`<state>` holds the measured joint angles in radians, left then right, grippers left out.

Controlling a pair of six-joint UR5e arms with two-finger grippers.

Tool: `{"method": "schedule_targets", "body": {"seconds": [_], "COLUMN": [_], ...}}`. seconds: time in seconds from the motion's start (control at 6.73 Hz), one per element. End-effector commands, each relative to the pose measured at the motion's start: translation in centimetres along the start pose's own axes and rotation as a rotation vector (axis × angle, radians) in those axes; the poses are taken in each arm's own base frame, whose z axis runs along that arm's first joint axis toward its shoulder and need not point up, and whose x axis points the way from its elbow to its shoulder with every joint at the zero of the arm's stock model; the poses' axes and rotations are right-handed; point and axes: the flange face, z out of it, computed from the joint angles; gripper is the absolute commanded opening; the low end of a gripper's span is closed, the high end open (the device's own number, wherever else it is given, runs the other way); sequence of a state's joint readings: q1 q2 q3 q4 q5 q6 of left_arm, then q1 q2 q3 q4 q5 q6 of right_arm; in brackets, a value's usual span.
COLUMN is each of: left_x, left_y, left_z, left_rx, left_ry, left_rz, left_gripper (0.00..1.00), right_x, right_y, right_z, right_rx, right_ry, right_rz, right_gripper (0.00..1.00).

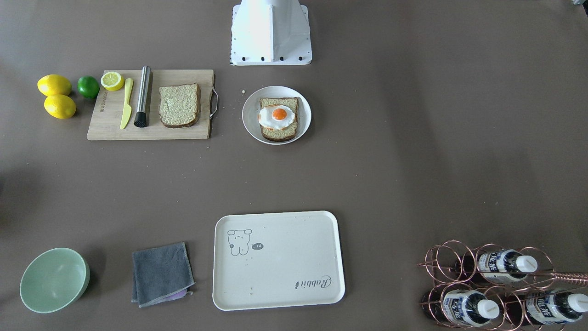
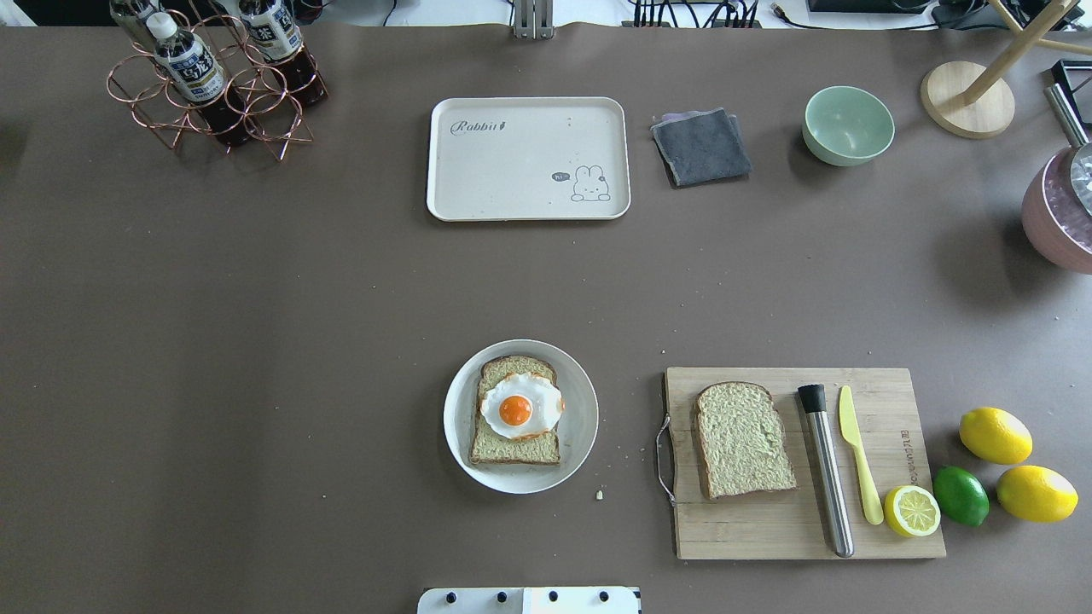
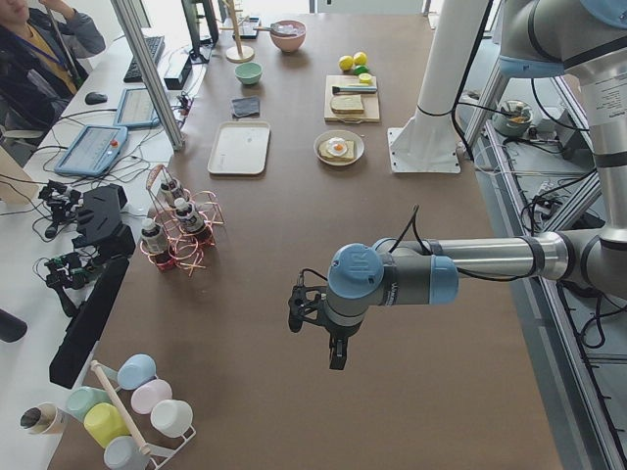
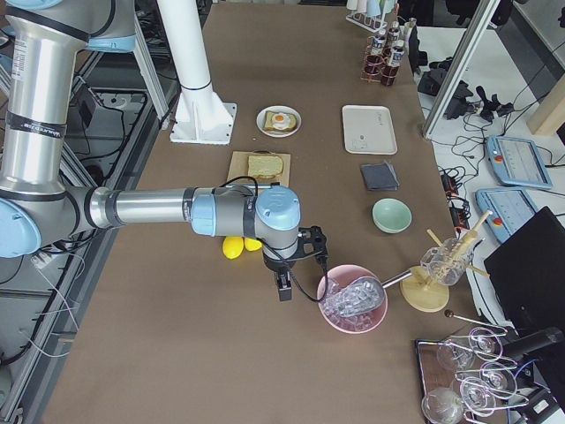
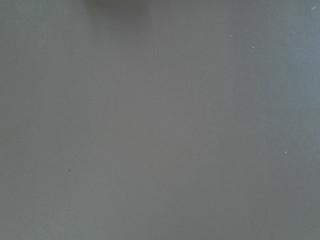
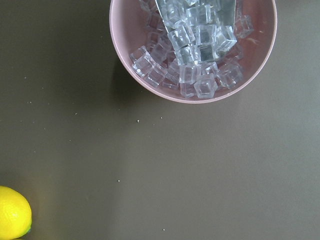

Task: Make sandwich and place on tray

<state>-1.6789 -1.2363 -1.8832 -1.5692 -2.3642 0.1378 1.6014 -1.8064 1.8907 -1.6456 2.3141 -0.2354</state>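
While the left pincer [image 3: 335, 360] and the right pincer [image 4: 282, 291] hang well apart from the white plate [image 2: 582, 418], the sandwich [image 1: 278, 117] lies half built on that plate.

On the plate, one bread slice [image 2: 514, 449] lies flat with the fried egg [image 2: 520, 407] on top. The second bread slice [image 2: 745, 439] lies on the wooden cutting board [image 2: 768, 529] beside the plate, on the robot's right. The tray [image 2: 512, 170] sits on the counter [image 2: 256, 341] beyond the plate, away from the robot's base. The left pincer points down over bare counter, far to the robot's left of the plate. The right pincer hangs far to the right of the plate, just beside a pink bowl of ice cubes [image 4: 353, 305]. Both show only in side views, so how far either is open cannot be told.
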Motion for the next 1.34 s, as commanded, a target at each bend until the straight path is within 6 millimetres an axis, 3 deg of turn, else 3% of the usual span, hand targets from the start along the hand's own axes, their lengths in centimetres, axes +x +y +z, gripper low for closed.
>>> {"method": "schedule_targets", "body": {"seconds": [0.0,0.45,0.74,1.19], "left_x": [0.7,2.5,2.5,2.4], "left_y": [-0.6,-1.9,-1.6,-1.5], "left_z": [0.1,0.6,1.0,1.0], "left_rx": [-0.011,-0.039,-0.050,-0.048], "left_ry": [-0.002,-0.080,-0.071,-0.068], "left_rz": [0.017,0.091,0.187,0.191], "left_gripper": [0.97,0.97,0.97,0.97], "right_x": [-0.1,0.0,0.2,-0.1], "right_y": [0.0,0.6,0.7,0.5], "right_z": [-0.3,0.1,0.2,0.0], "right_rx": [0.006,-0.002,-0.005,0.001], "right_ry": [-0.001,-0.007,-0.007,-0.013], "right_rz": [0.003,0.007,0.009,0.001], "right_gripper": [1.00,1.00,1.00,1.00]}}
